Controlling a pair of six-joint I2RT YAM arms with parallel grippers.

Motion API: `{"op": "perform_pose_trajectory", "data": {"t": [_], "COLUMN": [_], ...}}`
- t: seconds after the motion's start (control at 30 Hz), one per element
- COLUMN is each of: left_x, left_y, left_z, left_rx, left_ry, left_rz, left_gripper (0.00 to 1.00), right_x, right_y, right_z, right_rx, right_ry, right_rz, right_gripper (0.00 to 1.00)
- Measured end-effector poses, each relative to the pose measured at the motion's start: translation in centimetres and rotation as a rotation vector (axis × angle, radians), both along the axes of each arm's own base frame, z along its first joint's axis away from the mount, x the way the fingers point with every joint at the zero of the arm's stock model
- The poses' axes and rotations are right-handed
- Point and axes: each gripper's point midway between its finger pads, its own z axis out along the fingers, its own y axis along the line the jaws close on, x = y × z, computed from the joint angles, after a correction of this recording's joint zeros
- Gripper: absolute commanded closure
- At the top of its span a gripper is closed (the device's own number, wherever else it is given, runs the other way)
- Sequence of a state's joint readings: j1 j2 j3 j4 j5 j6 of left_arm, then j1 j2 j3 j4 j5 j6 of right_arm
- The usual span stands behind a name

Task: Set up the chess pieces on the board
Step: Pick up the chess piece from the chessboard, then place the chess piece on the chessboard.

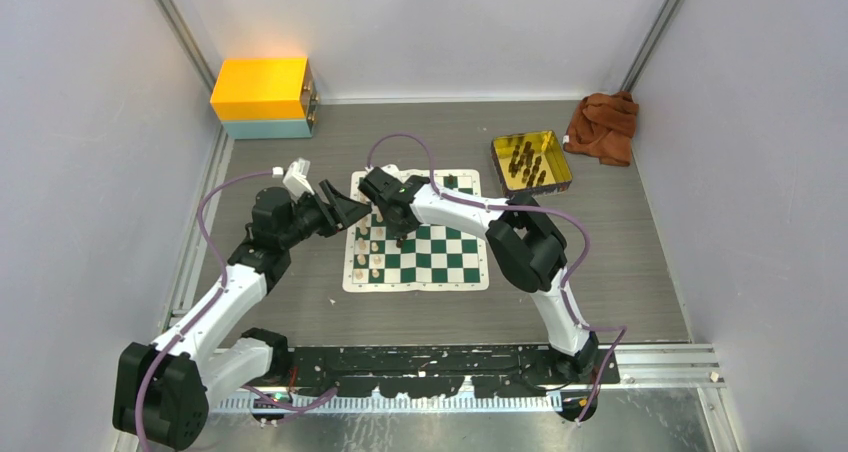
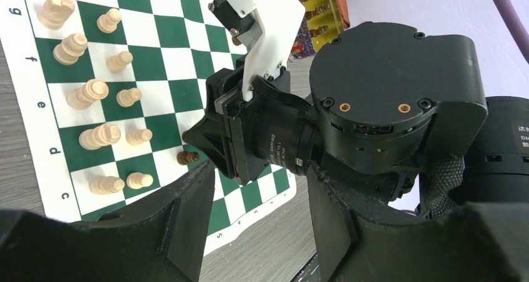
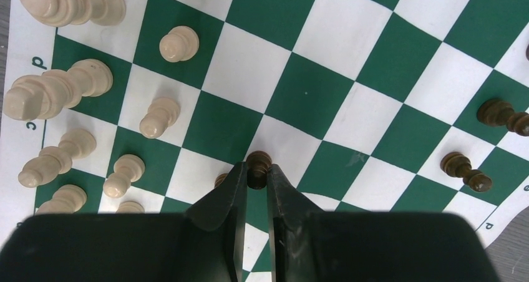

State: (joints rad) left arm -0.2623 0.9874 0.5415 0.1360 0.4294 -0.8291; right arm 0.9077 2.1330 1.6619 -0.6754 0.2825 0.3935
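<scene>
Left gripper (image 1: 345, 209): jaws released, empty, at left edge of the board (image 1: 450, 254). Board: flat, mid-worktop (image 1: 300, 312). Cream pieces (image 1: 368, 252): two rows along its left side. Right gripper (image 3: 256, 181): jaws grasping dark pawn (image 3: 258, 162) just beside the cream rows. Gold tray (image 1: 545, 186): far right, holding dark pieces

Left arm (image 1: 225, 302) and right arm (image 1: 565, 317) share white link shells and black joint housings. A lilac cable (image 1: 400, 138) runs along each. Brass-coloured screws (image 2: 344, 106) sit in a round black motor housing (image 2: 387, 63) with white lettering nearby.
</scene>
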Motion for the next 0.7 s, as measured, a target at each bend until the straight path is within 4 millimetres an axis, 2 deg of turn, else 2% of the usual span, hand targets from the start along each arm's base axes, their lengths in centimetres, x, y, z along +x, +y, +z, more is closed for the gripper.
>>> {"op": "perform_pose_trajectory", "data": {"t": [0.23, 0.4, 0.57, 0.7], "left_x": [0.0, 0.0, -0.5, -0.6], "left_y": [0.0, 0.0, 0.3, 0.4], "left_z": [-0.2, -0.3, -1.5, -1.8], "left_rx": [0.002, 0.007, 0.051, 0.079], "left_ry": [0.007, 0.008, 0.035, 0.049], "left_rz": [0.0, -0.002, -0.014, -0.025], "left_gripper": [0.43, 0.41, 0.39, 0.4], "right_x": [0.3, 0.7, 0.7, 0.3], "right_y": [-0.2, -0.6, -1.9, -3.6], "right_z": [0.4, 2.1, 4.3, 5.0], "right_rx": [-0.006, 0.0, 0.009, 0.013], "right_ry": [-0.018, -0.062, -0.112, -0.126], "right_rz": [-0.005, -0.02, -0.048, -0.085], "right_gripper": [0.96, 0.96, 0.96, 0.96]}}
